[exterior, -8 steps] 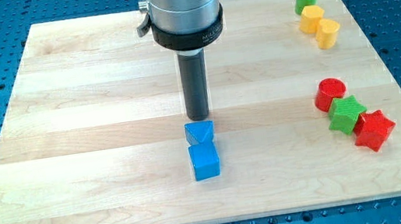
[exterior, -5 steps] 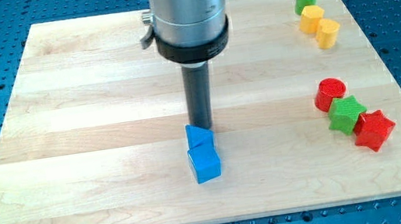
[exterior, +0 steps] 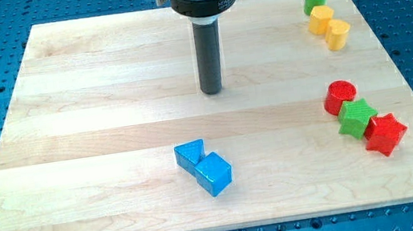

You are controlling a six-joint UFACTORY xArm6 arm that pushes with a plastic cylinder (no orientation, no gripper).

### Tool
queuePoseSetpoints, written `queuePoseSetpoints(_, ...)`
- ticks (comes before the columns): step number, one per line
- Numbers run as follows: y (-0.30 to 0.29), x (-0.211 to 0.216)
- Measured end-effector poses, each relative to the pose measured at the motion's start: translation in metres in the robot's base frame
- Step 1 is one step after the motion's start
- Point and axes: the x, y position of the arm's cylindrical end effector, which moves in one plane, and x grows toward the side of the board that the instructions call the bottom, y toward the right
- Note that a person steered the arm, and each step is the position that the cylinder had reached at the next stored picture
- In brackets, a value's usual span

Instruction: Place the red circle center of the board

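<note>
Since the earlier frame, my tip (exterior: 212, 92) has withdrawn toward the top edge of the wooden board (exterior: 92, 107); the blue triangular block (exterior: 190, 154) and the blue cube (exterior: 214, 173), touching, have slid toward the bottom-left. No gripper is fitted, only the rod. The red circular block (exterior: 340, 97) lies near the right edge, touching the green block (exterior: 358, 118), well apart from the tip.
</note>
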Motion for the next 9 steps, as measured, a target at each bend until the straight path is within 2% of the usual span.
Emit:
queuePoseSetpoints(1,0.021,0.010)
queuePoseSetpoints(2,0.084,0.010)
queuePoseSetpoints(3,0.192,0.007)
queuePoseSetpoints(4,0.265,-0.016)
queuePoseSetpoints(8,0.298,-0.015)
queuePoseSetpoints(9,0.306,0.034)
